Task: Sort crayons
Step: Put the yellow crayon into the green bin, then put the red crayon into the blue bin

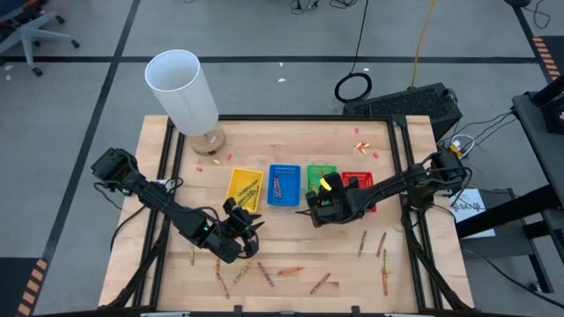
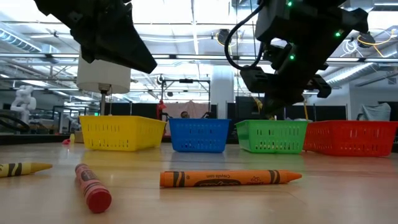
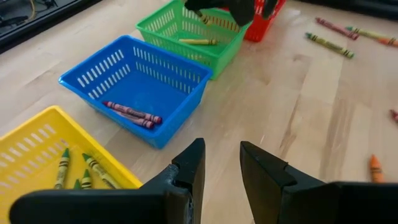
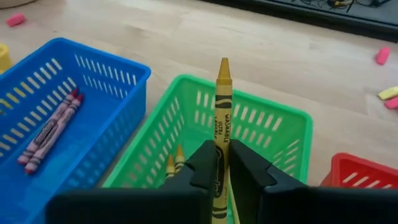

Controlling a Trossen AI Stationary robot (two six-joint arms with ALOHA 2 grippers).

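Observation:
Four trays stand in a row: yellow [image 1: 244, 187], blue [image 1: 283, 185], green [image 1: 321, 180] and red [image 1: 357, 185]. My right gripper [image 1: 319, 210] hovers at the green tray's near side, shut on a yellow-green crayon [image 4: 222, 112] whose tip reaches out over the green tray [image 4: 273, 109]. My left gripper [image 3: 222, 165] hangs open near the yellow tray's near right corner, nothing between its fingers. Two yellow-green crayons [image 4: 174, 163] lie in the green tray, two dark red ones [image 3: 132, 114] in the blue, several in the yellow. Loose crayons [image 1: 291, 271] lie flat on the near table. My right gripper pinches the crayon's wrapped lower part [image 4: 219, 163] between its two fingers. The fingers slant down from the table's right side, and the crayon runs along them, its pointed tip [image 4: 224, 65] sticking out past the fingertips. It is lifted clear, above the green tray.
A tall white cylinder [image 1: 182, 92] on a round base stands at the far left. Small pink scraps [image 1: 363, 145] lie near the far edge. An orange crayon [image 2: 230, 178], a red one [image 2: 92, 186] and a yellow one [image 2: 22, 168] lie near the front edge.

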